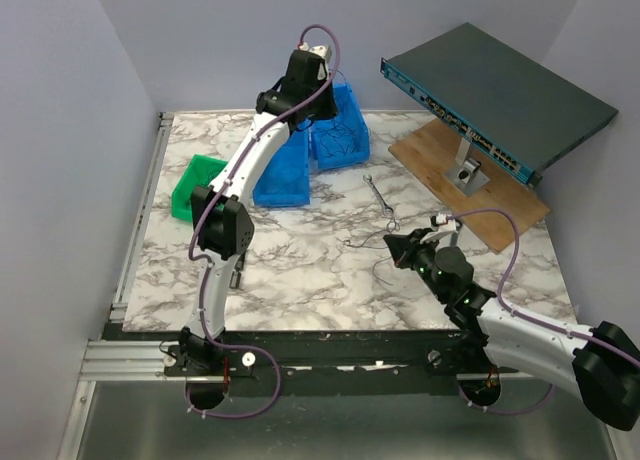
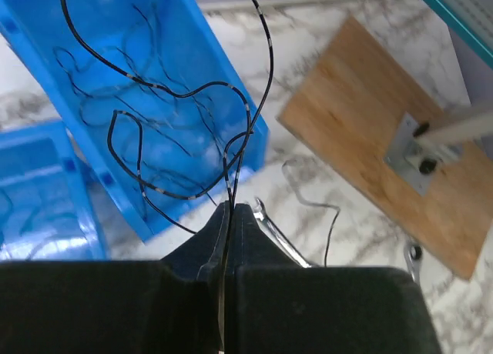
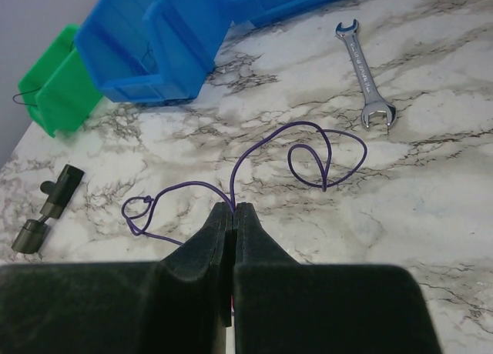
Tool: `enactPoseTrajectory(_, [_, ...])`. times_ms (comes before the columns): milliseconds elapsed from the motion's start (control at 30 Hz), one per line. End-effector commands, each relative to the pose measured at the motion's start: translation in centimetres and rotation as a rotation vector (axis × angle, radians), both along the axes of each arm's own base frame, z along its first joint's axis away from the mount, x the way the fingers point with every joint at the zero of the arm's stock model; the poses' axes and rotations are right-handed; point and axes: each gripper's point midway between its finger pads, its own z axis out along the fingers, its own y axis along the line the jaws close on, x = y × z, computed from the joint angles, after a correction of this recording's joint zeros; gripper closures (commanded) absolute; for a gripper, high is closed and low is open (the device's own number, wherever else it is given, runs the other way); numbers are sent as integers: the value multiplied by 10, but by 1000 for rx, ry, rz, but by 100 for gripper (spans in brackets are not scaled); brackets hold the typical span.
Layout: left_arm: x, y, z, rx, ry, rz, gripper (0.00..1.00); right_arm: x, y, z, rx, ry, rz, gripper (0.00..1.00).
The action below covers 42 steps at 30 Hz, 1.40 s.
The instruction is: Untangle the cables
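My left hand (image 2: 231,209) is pinched shut on a black wire (image 2: 166,90) held above the blue bin (image 2: 92,31), prob. so its loops hang free, while my right hand (image 3: 233,209) clamps a purple wire (image 3: 308,124) held above the surface (image 3: 431,215) nr the wrench (image 3: 363,73).

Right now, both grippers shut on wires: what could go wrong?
1. The left gripper pinches a black cable whose loops hang over the blue bin of loose strands; lowering may re-tangle them.
2. The right gripper holds a purple cable with a small knot near one end; pulling could tighten it.
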Motion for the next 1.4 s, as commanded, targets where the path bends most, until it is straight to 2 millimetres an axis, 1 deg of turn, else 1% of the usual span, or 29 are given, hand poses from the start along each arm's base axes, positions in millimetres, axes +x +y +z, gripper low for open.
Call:
enactPoseTrajectory(0, [54,7,-8,-123,-47,6,100,0,-8,-5,9,10,-44,99])
enactPoseTrajectory(33, [64,5,-8,-154,-77,4,100,0,-8,-5,9,10,-45,99])
enactPoseTrajectory(133, [82,1,-16,-198,-100,21,100,0,-8,-5,10,9,-46,99])
enactPoseTrajectory(167, [87,0,-22,-212,-94,23,100,1,-9,-5,9,9,-48,99])
enactPoseTrajectory(267, [93,-6,-29,-269,-76,12,100,1,-10,-4,11,6,-53,99])
enactPoseTrajectory(367, [96,-9,-30,-285,-84,7,100,1,-11,-3,11,5,-60,99])
enactPoseTrajectory(400, [97,-8,-32,-284,-83,13,90,1,-11,-4,11,5,-62,99])
enactPoseTrajectory(433, [97,-6,-33,-276,-81,28,70,1,-12,-3,12,4,-63,99])
enactPoseTrajectory(467, [98,-3,-33,-270,-77,41,52,1,-12,-4,11,5,-64,99])
enactPoseTrajectory(500, [97,-2,-33,-267,-77,42,47,1,-11,-4,10,6,-62,99])
enactPoseTrajectory(533, [95,0,-30,-268,-76,42,43,1,-11,-4,10,6,-62,99])
enactPoseTrajectory(567, [94,3,-28,-268,-76,45,41,1,-11,-4,10,8,-63,99])
enactPoseTrajectory(700, [80,14,0,-237,-111,43,38,1,-10,-5,6,11,-56,99])
enactPoseTrajectory(800, [59,18,17,-221,-112,8,37,-2,-4,-5,-5,6,-12,99])
enactPoseTrajectory(833, [49,19,25,-218,-114,-14,37,-2,-1,-5,-7,7,2,99])
enactPoseTrajectory(867, [40,21,27,-210,-104,-26,37,-3,0,-5,-8,6,11,99])
enactPoseTrajectory(900, [30,23,34,-204,-105,-42,35,-3,1,-5,-9,6,15,99])
enactPoseTrajectory(1033, [-21,34,46,-182,-90,-104,30,-4,4,-7,-13,12,34,99])
enactPoseTrajectory(1100, [-52,40,50,-176,-97,-128,27,-6,11,-9,-18,19,70,99])
enactPoseTrajectory(1167, [-86,47,39,-154,-93,-130,25,-8,24,-10,-27,26,137,99])
enactPoseTrajectory(1200, [-101,50,28,-144,-80,-127,24,-11,31,-11,-29,30,176,99])
enactPoseTrajectory(1233, [-117,54,30,-150,-102,-126,24,-12,37,-10,-25,28,207,99])
enactPoseTrajectory(1267, [-131,58,20,-149,-94,-122,23,-16,45,-10,-16,33,251,100])
enactPoseTrajectory(1300, [-146,62,20,-163,-111,-121,22,-20,53,-7,-7,29,298,99])
enactPoseTrajectory(1367, [-172,75,10,-178,-118,-94,20,-30,70,-6,10,44,403,99])
